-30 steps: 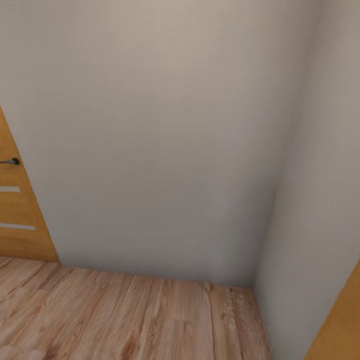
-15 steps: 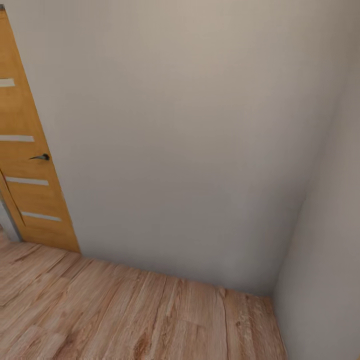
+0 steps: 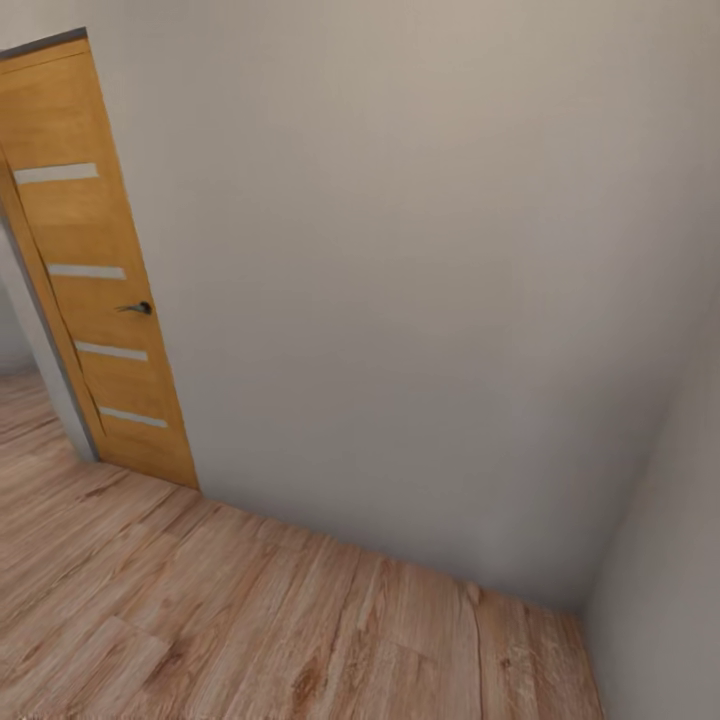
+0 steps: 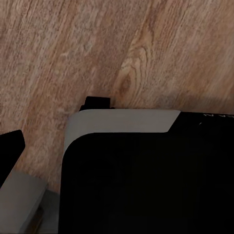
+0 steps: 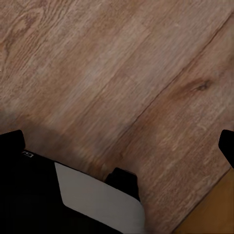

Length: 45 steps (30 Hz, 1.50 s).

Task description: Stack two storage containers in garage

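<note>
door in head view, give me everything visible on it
The door is orange-brown wood-look, with four narrow pale horizontal strips down its face and a small dark lever handle on the side nearest the wall. It appears shut, set in the grey-white wall, with a grey frame edge and an opening beyond on its other side. It looks tilted in the view. Its bottom edge meets the light wood plank floor. Nothing else touches it.

Light wood plank flooring (image 3: 250,620); no containers visible.
</note>
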{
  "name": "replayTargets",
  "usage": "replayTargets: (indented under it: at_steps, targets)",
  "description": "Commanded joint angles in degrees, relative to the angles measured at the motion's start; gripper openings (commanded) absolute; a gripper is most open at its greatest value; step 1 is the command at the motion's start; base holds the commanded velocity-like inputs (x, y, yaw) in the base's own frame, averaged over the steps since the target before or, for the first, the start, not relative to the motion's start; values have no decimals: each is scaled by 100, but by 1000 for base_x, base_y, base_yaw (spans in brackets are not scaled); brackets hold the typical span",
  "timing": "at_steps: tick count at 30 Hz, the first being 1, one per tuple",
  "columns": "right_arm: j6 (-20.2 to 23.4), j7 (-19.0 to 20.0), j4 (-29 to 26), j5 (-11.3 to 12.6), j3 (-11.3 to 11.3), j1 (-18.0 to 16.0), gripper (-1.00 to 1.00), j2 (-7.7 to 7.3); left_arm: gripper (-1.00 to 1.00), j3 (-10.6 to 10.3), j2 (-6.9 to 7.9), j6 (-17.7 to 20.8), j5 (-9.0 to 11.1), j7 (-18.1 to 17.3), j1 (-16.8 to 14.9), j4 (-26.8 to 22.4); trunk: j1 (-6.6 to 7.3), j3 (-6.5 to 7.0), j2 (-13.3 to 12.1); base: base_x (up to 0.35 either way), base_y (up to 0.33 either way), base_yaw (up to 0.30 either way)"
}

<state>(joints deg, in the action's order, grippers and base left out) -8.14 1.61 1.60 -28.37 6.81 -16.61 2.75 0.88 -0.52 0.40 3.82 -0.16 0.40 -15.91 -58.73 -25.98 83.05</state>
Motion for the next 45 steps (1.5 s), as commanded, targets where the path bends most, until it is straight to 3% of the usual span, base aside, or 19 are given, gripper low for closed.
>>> replayTargets:
  at_steps: [1, 15, 27, 45]
  targets:
    - [-29, 6, 16, -30, 49, -5, 100, -7, 100, 8, -3, 4, 40, -2, 4, -13, 0, -5, 3, 0, 0, 206]
    - [-9, 1, 15, -19, 48, 0, 100, -20, 100, -1, -5, 11, 44, 5, 4, -11, 0, -5, 3, 32, 0, 140]
    - [9, -38, 14, -11, 49, 0, 100, -16, 100, -9, -1, 13, 49, -2, 4, -3, 0, -8, 3, 312, 0, 31]
    - [5, -53, 9, -10, 49, 0, 100, -13, 100, -9, 0, 13, 49, 23, 4, -9, 0, -55, 3, 320, 0, 252]
